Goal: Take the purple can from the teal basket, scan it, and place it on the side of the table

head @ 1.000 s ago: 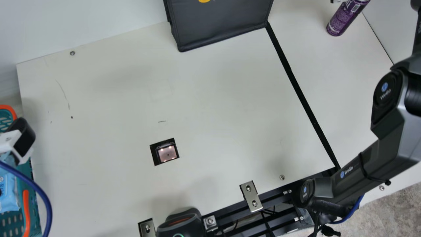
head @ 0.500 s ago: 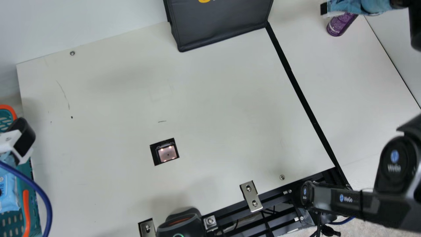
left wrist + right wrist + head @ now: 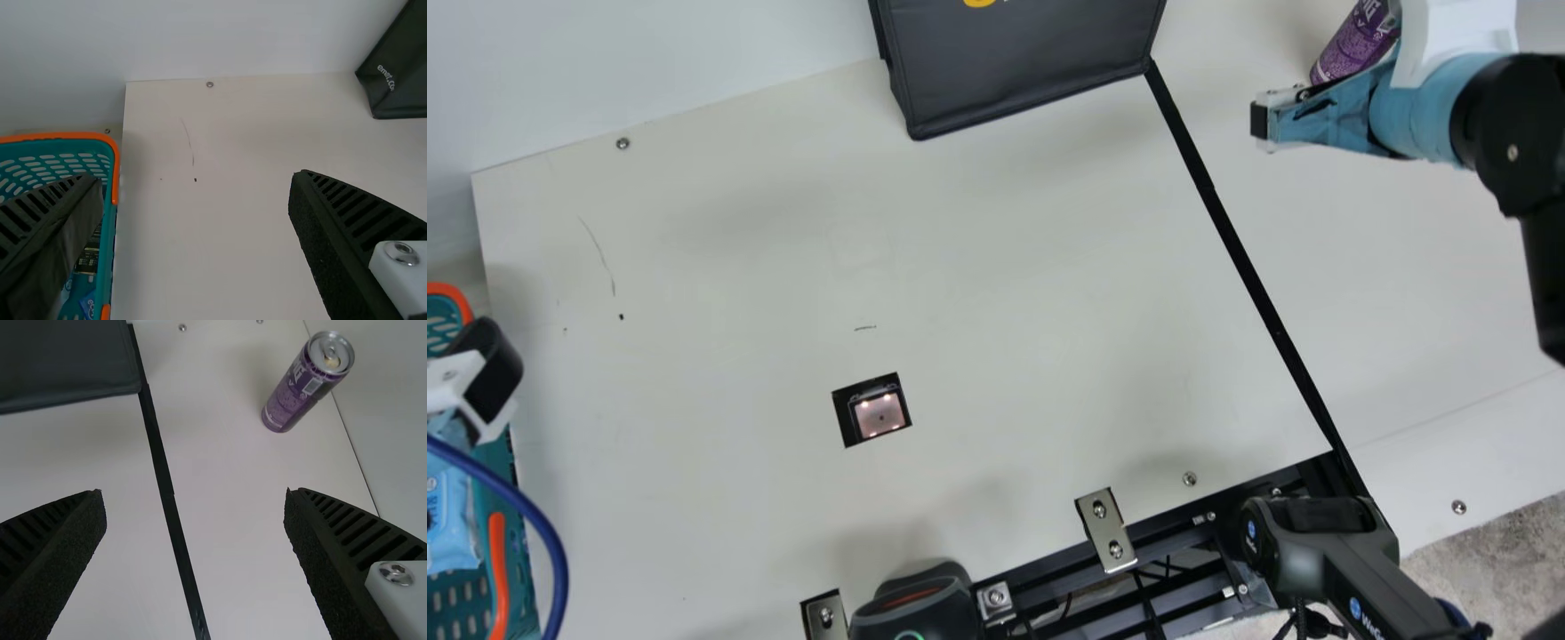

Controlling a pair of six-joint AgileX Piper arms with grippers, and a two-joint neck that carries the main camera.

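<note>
The purple can [image 3: 1356,43] stands upright on the table's right part, beyond the black strip; the right wrist view shows the whole can [image 3: 305,383], touched by nothing. My right gripper [image 3: 1260,122], wrapped in blue at its base, hangs over the table nearer than the can; its fingers [image 3: 195,540] stand wide apart with nothing between them. At the far left, my left arm holds still by the teal basket [image 3: 511,533], and in its wrist view my left gripper [image 3: 193,213] is open and empty, one finger over the basket's orange-rimmed edge [image 3: 115,160].
A scanner window [image 3: 879,413] is set into the table's middle. A dark bag [image 3: 1023,67] stands at the back, a black strip [image 3: 1245,258] runs down the table's right part, and a black device [image 3: 916,609] sits at the front by the metal frame [image 3: 1192,533].
My right gripper has come into the main view from the top right and moved nearer, away from the can. The can stays where it was; my left arm has not moved.
</note>
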